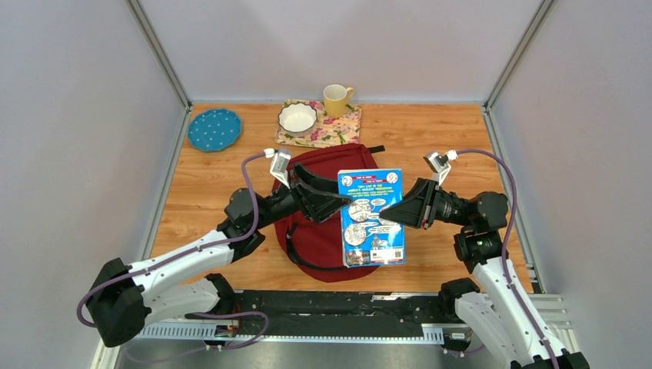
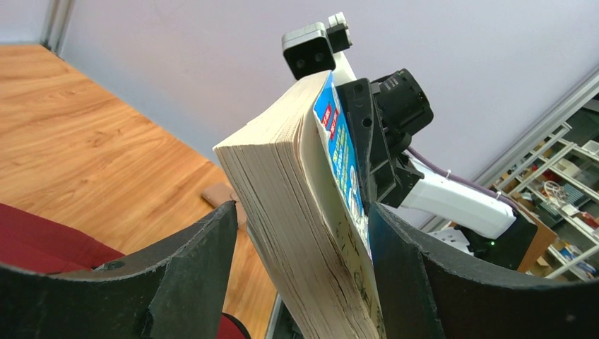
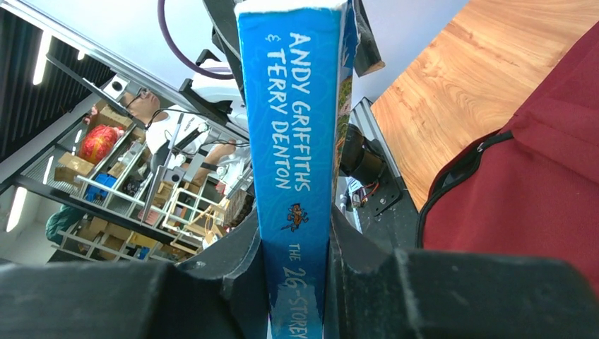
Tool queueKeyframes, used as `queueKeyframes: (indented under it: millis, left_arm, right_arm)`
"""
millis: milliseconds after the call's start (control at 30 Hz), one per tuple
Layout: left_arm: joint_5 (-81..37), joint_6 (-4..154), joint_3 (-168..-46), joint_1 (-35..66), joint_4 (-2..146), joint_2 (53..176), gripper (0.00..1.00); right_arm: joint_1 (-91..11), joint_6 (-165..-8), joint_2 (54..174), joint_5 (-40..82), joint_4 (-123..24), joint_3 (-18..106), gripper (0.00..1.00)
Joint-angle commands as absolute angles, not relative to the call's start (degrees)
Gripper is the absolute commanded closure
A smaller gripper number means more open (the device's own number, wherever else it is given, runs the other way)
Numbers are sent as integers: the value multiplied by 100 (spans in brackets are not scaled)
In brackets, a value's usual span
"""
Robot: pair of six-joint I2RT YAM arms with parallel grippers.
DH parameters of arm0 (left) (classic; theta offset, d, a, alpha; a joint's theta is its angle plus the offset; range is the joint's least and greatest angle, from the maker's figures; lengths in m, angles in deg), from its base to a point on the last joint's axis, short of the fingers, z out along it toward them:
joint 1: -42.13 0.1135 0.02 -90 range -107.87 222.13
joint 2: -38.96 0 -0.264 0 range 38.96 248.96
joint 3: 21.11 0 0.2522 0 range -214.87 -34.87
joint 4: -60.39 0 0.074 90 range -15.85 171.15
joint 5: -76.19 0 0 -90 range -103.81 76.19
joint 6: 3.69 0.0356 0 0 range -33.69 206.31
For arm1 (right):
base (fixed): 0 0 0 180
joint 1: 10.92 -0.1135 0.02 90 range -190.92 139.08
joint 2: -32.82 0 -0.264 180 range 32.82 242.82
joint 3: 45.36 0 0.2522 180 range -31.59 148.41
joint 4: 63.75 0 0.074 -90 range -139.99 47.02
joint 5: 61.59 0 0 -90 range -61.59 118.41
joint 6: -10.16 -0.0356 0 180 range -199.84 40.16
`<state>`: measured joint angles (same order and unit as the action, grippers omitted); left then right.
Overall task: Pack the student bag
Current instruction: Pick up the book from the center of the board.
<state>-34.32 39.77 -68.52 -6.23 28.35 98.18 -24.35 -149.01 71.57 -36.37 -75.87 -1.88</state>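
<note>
Underneath right claw (image 1: 390, 213), student bag (image 1: 315, 247), book (image 1: 371, 231) clamped

Blue paperback book (image 1: 371, 217) held above a dark red fabric backpack (image 1: 314, 240) on the wooden table (image 1: 201, 183), right gripper (image 1: 387, 213) clamping its right edge, left gripper (image 1: 343, 195) spread wide at its left edge, yellow ceramic mug (image 1: 335, 100) behind.

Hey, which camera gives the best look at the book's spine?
Right wrist: the book turns its spine to the lens, authors' names readable. Top view shows only its cover; left wrist mostly its page edges.
</note>
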Motion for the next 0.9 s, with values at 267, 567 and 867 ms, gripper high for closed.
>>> queueKeyframes:
  millis: [267,567,867]
  left_arm:
    - [-4246,3674,-7187,-595,2159,10470,24]
    - [-4851,3745,-7126,-603,2081,10391,24]
    - [-4835,4060,-7126,-595,2904,10163,100]
  right_arm:
    - [-3034,-14498,7439,-3821,-7996,259,100]
    - [-3043,-13383,7764,-4225,-6874,750,100]
    - [-3008,-11378,8379,-3623,-3919,1718,89]
